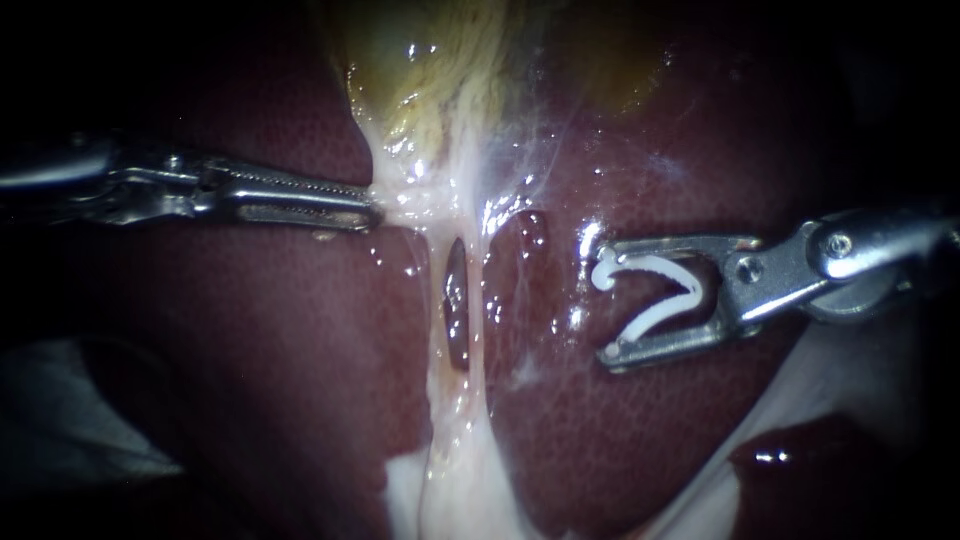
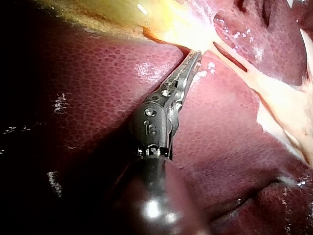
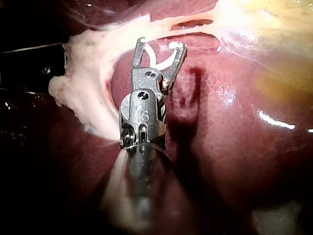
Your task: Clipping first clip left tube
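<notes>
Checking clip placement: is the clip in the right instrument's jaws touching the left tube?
Apart. The endoscope view shows bare liver between the clip and the left tube.

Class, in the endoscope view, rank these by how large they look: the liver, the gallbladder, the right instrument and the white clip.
1. liver: fills most of the view.
2-3. gallbladder and right instrument: their visible parts look alike, and the instrument is probably nearer the camera, so they are not ranked.
4. clip: smallest, held between that instrument's jaws.
</notes>
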Controlling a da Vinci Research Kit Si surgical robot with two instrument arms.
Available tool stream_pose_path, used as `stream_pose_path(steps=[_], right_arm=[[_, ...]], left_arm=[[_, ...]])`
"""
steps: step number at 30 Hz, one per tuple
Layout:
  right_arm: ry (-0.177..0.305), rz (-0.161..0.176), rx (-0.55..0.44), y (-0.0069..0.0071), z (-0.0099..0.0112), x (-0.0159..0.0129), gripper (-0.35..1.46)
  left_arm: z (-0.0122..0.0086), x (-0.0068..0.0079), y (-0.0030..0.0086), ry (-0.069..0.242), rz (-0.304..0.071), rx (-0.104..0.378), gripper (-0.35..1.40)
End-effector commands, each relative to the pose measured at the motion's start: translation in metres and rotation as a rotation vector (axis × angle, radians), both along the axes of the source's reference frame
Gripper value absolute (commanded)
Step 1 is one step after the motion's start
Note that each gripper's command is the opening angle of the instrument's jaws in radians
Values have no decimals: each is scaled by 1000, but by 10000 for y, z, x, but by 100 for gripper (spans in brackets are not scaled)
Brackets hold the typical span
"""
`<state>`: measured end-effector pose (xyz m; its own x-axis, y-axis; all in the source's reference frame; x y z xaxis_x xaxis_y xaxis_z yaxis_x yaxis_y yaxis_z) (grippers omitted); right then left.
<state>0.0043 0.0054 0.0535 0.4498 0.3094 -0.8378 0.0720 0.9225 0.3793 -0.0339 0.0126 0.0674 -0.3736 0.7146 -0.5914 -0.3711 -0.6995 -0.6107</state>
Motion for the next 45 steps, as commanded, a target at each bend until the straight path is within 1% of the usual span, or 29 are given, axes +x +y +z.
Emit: stream_pose_path(steps=[1,5,8,13,16,19,22,25,27,30,33,38,40,45], right_arm=[[0,0,0,0,0,0,50],[0,0,0,0,0,0,50],[0,0,0,0,0,0,50],[0,0,0,0,0,0,50],[0,0,0,0,0,0,50],[2,-2,1,0,0,0,50],[2,-2,1,0,0,0,50],[2,-2,1,0,1,0,50],[2,-2,1,0,1,0,50],[2,-2,1,0,0,0,50],[4,-4,2,0,0,0,50],[13,-14,7,-2,0,3,50],[18,-14,13,-5,-1,9,50],[20,-5,78,-12,-1,29,50]], left_arm=[[-1,0,0,0,0,0,-35],[-3,1,0,-1,0,1,-35],[-11,4,3,-3,2,6,-35],[-33,17,7,-24,-9,15,-35],[-48,27,12,-27,-11,0,-35],[-67,38,19,-32,-19,-22,-35],[-83,46,25,-35,-30,-36,-35],[-91,50,27,-39,-36,-39,-35],[-93,53,27,-39,-34,-43,-35],[-97,56,28,-41,-40,-44,-35],[-98,57,27,-40,-42,-44,-35],[-97,53,25,-40,-46,-46,-35],[-96,50,24,-38,-48,-48,-35],[-95,44,23,-38,-49,-47,-35]])
